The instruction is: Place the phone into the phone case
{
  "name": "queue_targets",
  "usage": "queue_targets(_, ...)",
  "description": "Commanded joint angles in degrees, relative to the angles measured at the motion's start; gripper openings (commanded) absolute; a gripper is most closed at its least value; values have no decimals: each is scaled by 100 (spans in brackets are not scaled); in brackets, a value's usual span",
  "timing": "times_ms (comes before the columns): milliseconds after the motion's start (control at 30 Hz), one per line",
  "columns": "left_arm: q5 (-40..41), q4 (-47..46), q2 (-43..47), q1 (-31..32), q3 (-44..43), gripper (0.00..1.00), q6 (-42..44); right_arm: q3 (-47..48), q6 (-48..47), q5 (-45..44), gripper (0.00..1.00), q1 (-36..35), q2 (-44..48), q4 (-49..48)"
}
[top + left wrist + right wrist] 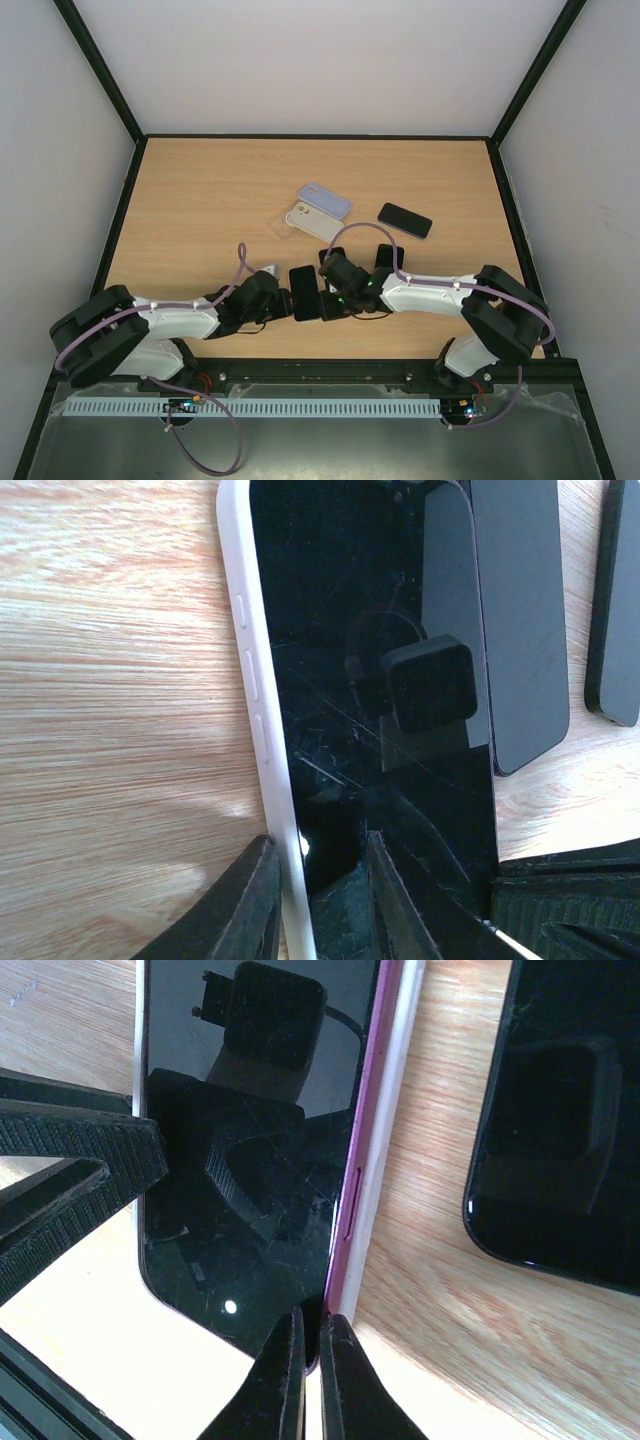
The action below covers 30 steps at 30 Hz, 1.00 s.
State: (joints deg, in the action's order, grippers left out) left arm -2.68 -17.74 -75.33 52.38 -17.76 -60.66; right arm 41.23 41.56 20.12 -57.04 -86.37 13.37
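The right gripper (313, 1360) is shut against the phone's rim while the left gripper (318, 850) is part open around the white phone case's edge on the opposite long side.

Top view evenly bright and sharp, shadows soft. Both wrist views: phone (370, 680) glass mirrors the camera; 1 small glare spot in right view; near fingers (345, 1395) blurred.

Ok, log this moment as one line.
step: fitting phone into case | left end effector: part open around case edge | right end effector: shut against phone edge | seated: not yet
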Motion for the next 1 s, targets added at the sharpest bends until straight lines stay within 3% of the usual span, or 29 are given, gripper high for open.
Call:
queue_targets(0, -37, 300, -222, 86, 9, 27, -22, 31, -116, -194, 3, -272, -465, 221)
queue_targets(400, 118, 526, -137, 88, -37, 29, -13, 624, -307, -1202, 3, -675, -1565, 1145)
queue_targets(700, 205, 1158, 152, -227, -397, 34, 407, 1324, -878, -1423, 12, -507, -690, 1542)
queue_targets(967, -33, 1488, -30, -825, -904, 40, 978, 1821, -1684, -893, 20, 393, -551, 1562)
